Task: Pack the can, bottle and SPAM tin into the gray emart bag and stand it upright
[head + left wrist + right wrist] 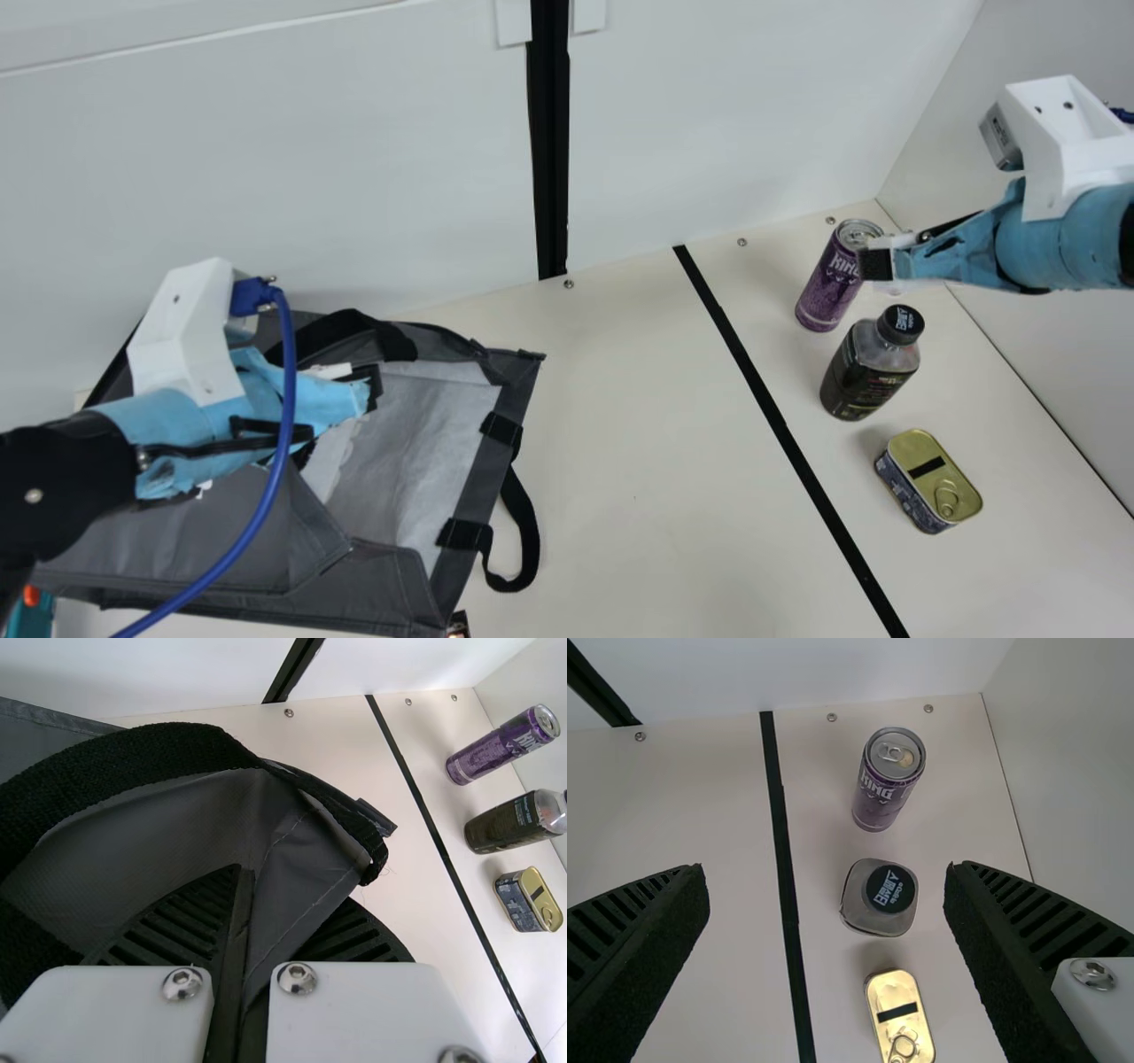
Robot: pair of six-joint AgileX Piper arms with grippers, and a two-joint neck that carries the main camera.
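At left, the gray emart bag point(204, 542) — likely limp — is pinched by the left gripper point(370, 387). The right gripper point(825, 868) is spread above the tabletop point(620, 443), where the can point(828, 288), bottle point(861, 377) and SPAM tin point(926, 478) are lined up; slippery sides should be grasped squarely.

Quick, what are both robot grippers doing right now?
Left gripper: closed, pinching the gray bag.
Right gripper: open, fingers wide apart, holding nothing.
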